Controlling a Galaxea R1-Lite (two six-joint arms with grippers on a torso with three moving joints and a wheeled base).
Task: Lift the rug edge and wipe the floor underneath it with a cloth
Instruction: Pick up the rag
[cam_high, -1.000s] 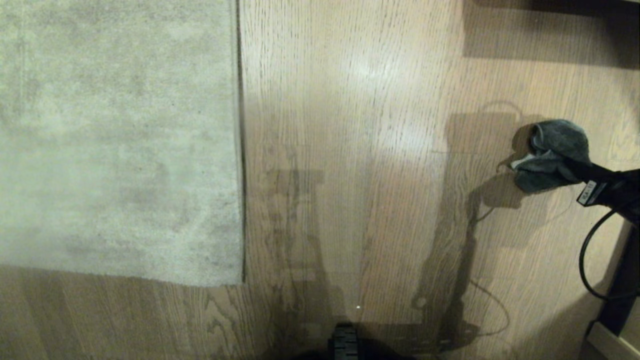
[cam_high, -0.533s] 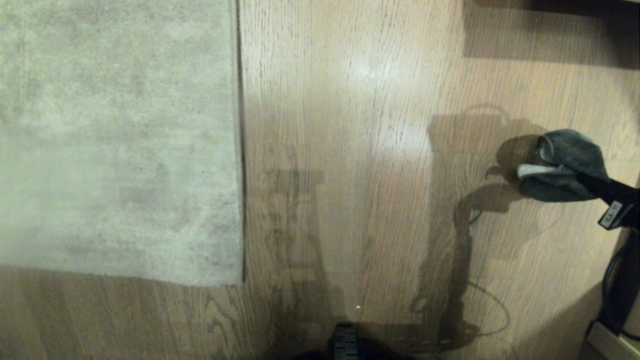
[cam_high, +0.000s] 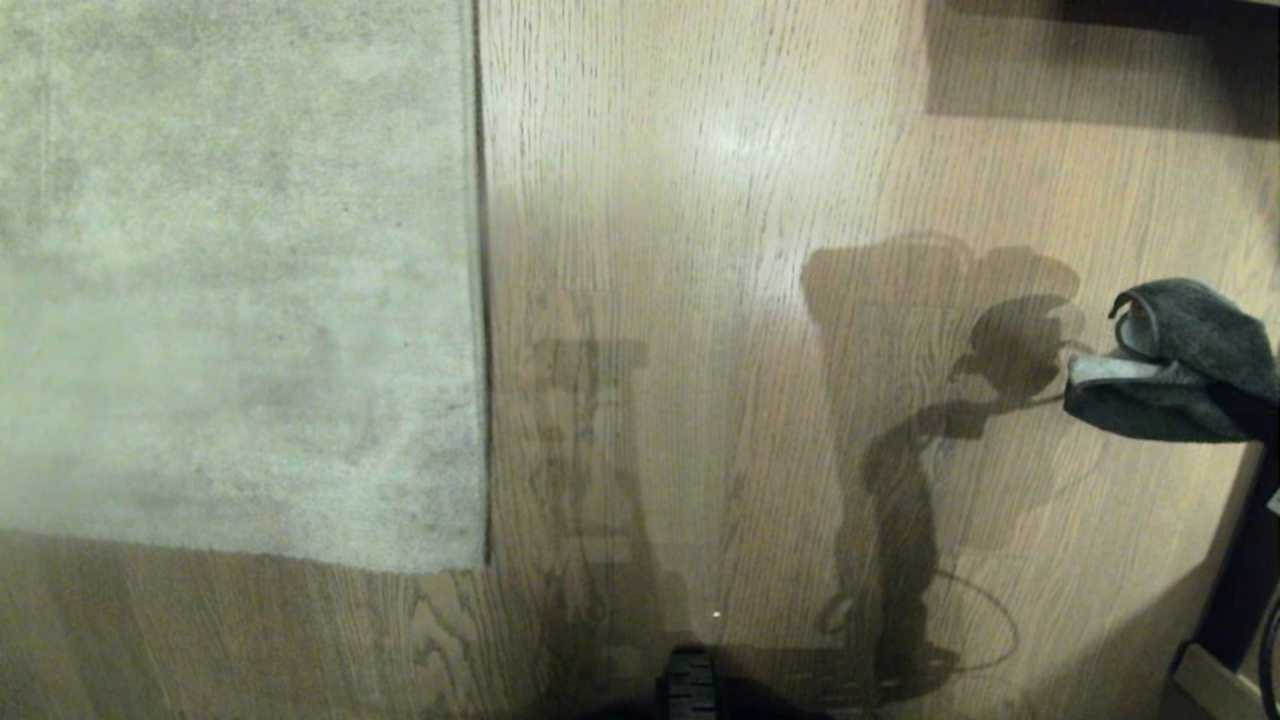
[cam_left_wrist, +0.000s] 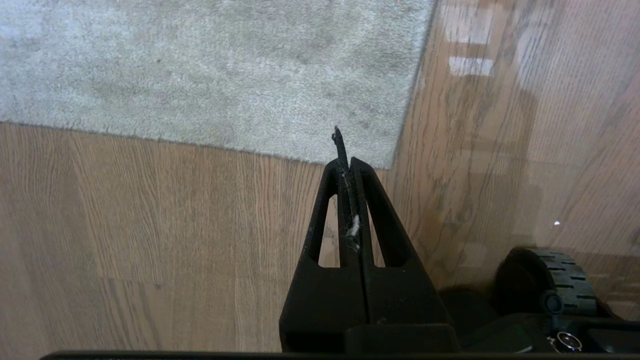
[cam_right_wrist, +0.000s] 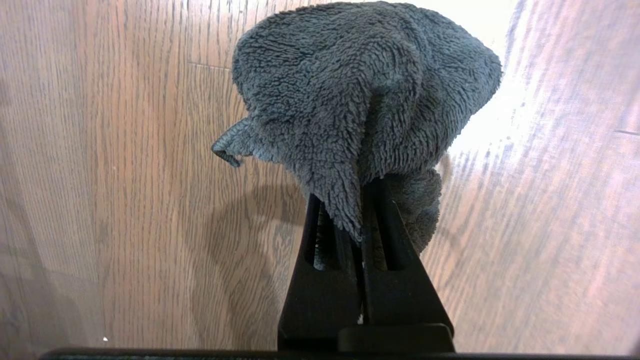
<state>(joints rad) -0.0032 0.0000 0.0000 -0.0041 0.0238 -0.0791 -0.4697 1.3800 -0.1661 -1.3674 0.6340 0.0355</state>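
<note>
While my right gripper (cam_right_wrist: 361, 200) hung at the far right of the head view, I counted one rug, one cloth and two grippers in all. Nothing that could hold anything lay on the floor (cam_high: 700, 300), so no container had contents to report.

Furthest to the left of my right gripper lay the rug (cam_high: 230, 280), flat on the planks. One rug edge (cam_high: 482, 300) ran straight away from me, its long axis lying along the wood grain, and met a second border at a square corner (cam_high: 480, 565) on the side nearest me. My left gripper (cam_left_wrist: 346, 165) hovered above the floor just short of that corner, pointing toward it, its fingers pressed together with nothing but a wisp of lint between them.

Well to the right of the rug, across bare planks, my right gripper was clamped on the cloth (cam_high: 1180, 365). It bunched beyond my fingertips (cam_right_wrist: 372, 200), clear of the floor, its longer side lying across the grain, with a paler fold (cam_high: 1105, 368) pointing back toward the rug.
</note>
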